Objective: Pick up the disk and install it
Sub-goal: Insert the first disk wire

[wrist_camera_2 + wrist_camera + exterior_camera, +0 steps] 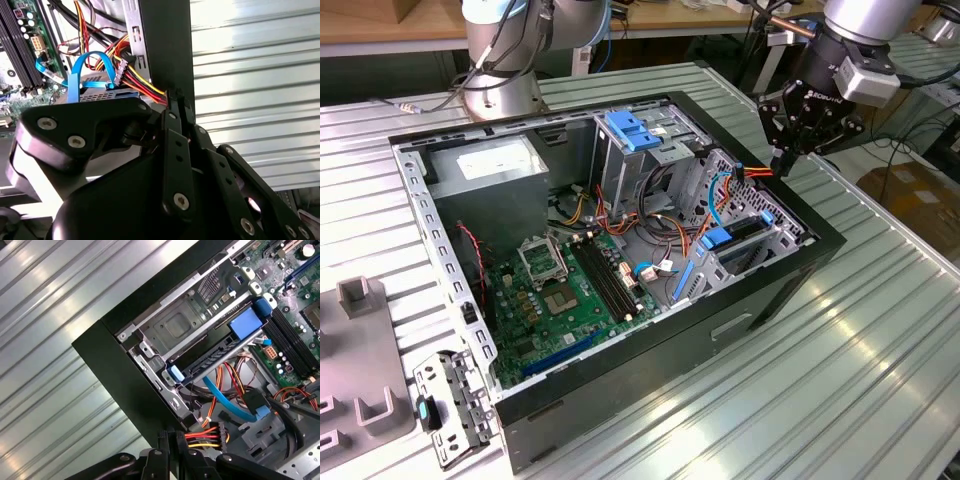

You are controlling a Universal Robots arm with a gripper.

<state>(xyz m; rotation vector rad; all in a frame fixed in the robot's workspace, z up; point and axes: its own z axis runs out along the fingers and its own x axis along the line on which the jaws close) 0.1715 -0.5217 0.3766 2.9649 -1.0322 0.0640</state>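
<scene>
The disk [216,359] lies edge-on in the low drive bay at the corner of the open computer case [120,370]. It is a dark slab with blue carrier rails and a blue tab [247,322]. In the exterior view the disk [745,233] sits in that bay near the case's right wall. My gripper [782,160] hangs just above that wall, beside the bay. Its fingers [172,117] are nearly shut. A red, yellow and orange wire bundle [200,434] runs right up to the gripper [171,437]; I cannot tell whether it is pinched.
Inside the case are a green motherboard [560,290], a grey power-supply box [485,160] and a tall metal cage with a blue bracket [633,130]. A blue flat cable [225,400] loops by the bay. A grey fixture [355,350] and a metal bracket [450,405] lie on the exterior view's left.
</scene>
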